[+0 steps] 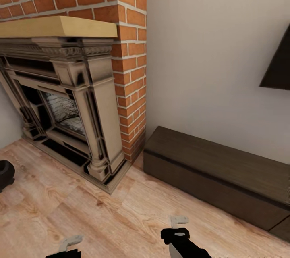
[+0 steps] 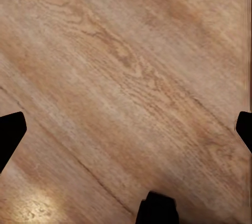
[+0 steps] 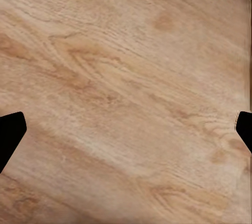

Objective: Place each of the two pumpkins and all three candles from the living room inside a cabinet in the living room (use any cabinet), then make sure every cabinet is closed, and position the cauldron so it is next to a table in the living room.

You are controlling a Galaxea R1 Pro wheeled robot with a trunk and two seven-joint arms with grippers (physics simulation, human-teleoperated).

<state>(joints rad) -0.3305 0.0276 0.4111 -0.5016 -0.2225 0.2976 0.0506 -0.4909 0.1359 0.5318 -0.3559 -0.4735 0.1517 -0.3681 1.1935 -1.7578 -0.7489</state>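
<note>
Both of my claws sit lowest in the head view, nearest the camera, hanging over the wooden floor (image 1: 100, 209). Left claw (image 1: 69, 244) shows as a pale bracket at the bottom edge; in its wrist view its two dark fingertips (image 2: 10, 134) stand far apart with bare floorboards between them, so it is spread and holding nothing. Right claw (image 1: 179, 225) is a little further forward and to the right, and its wrist view also shows fingertips (image 3: 10, 134) wide apart over bare planks, so it is spread and empty as well.

Moving left to right across the room: at the far left edge, on the floor, I see a rounded black shape cut off by the frame, which I judge to be the cauldron (image 1: 5, 174). It lies ahead of and to the left of my left claw, so the left arm is the nearer one. Next comes a brick fireplace (image 1: 68, 105) with a pale wooden mantel. Right of it, against the wall, runs the cabinet (image 1: 217, 173), long and low, its long axis slanting away to the right; it looks closed. It lies ahead of and to the right of my right claw.
</note>
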